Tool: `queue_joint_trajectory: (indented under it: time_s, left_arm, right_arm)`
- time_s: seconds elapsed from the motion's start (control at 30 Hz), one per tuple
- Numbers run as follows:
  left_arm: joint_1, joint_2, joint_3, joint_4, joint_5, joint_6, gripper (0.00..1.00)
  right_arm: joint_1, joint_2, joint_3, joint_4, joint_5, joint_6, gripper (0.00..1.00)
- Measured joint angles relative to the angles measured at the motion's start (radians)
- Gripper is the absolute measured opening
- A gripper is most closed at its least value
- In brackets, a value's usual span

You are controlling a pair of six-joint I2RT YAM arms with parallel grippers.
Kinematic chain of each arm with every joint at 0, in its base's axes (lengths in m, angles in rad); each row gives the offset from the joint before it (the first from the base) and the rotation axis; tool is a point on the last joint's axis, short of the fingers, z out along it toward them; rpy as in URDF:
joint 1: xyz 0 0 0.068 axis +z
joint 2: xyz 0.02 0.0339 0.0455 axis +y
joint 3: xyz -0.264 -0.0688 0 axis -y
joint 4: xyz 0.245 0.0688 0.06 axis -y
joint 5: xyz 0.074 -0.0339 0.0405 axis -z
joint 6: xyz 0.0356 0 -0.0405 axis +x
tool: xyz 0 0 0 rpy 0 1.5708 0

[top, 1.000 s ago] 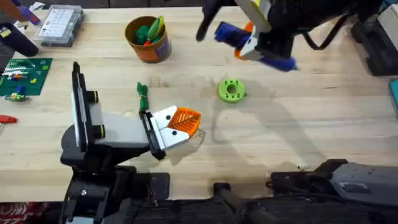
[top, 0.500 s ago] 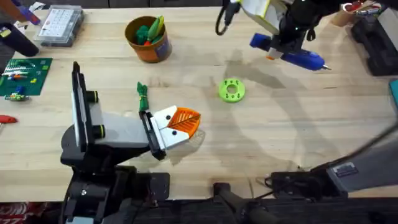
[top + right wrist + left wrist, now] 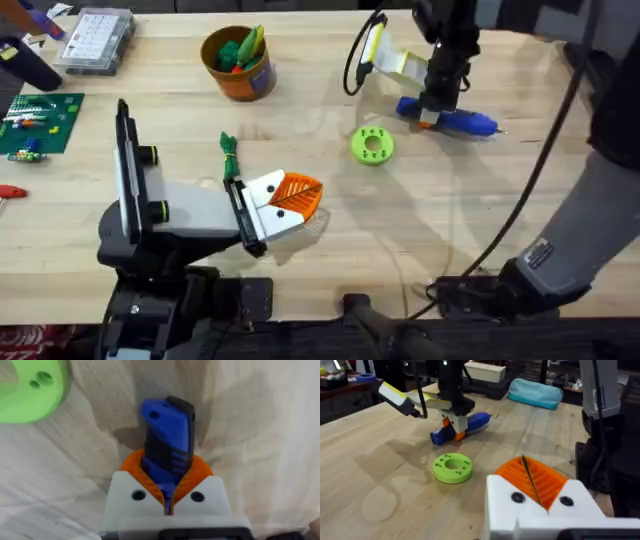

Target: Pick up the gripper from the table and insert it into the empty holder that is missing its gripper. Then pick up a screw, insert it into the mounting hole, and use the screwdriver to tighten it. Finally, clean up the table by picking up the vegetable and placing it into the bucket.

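Overhead – right gripper [image 3: 437, 103]: lowered at the far right of the table, pinching the blue screwdriver [image 3: 455, 119], which lies flat on the wood or just above it, bit pointing right.
Overhead – left gripper [image 3: 292, 197]: orange pads pressed together, nothing held, parked at centre-left.
Overhead – holder [image 3: 150, 205]: not made out as a thing apart from the robot's own arms; whether the small finger piece is fitted cannot be told.
Overhead – vegetable [image 3: 231, 155]: lying on the table just beyond the left gripper, well apart from the bucket [image 3: 240, 64] at the far left-centre, where other green toys are already seen.
Overhead – lime-green disc [image 3: 373, 145]: near the screwdriver, to its left.
Left wrist – screwdriver [image 3: 470, 425]: seen clamped by the other arm's fingers, beyond the green disc [image 3: 452, 467].
Right wrist – screwdriver [image 3: 167, 440]: squeezed between the orange ribbed pads [image 3: 135, 467], black end cap farthest from the camera.
Progress (judged): the screwdriver step appears in hand or finishing; the vegetable clean-up is not yet done.
Writing: a blue mark on the bucket cannot be read; no brand legible.
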Motion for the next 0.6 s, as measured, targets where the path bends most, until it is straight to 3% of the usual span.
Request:
queue_joint_trajectory:
  time_s: [0.2,0.23,0.4,0.43,0.6]
  left_arm:
    - [0.000,0.000,0.000,0.000,0.000,0.000,0.014]
    - [0.000,0.000,0.000,0.000,0.000,0.000,0.014]
    - [0.000,0.000,0.000,0.000,0.000,0.000,0.014]
    - [0.000,0.000,0.000,0.000,0.000,0.000,0.014]
    - [0.000,0.000,0.000,0.000,0.000,0.000,0.012]
  right_arm:
    - [0.001,0.006,0.003,0.003,0.000,-0.006,0.046]
    - [0.001,0.006,0.003,0.002,0.000,-0.004,0.123]
    - [0.004,-0.018,0.005,-0.001,-0.005,0.003,0.862]
    - [0.005,-0.031,0.005,-0.002,-0.008,0.005,0.959]
    - [0.009,-0.163,0.005,-0.025,-0.019,0.019,0.995]
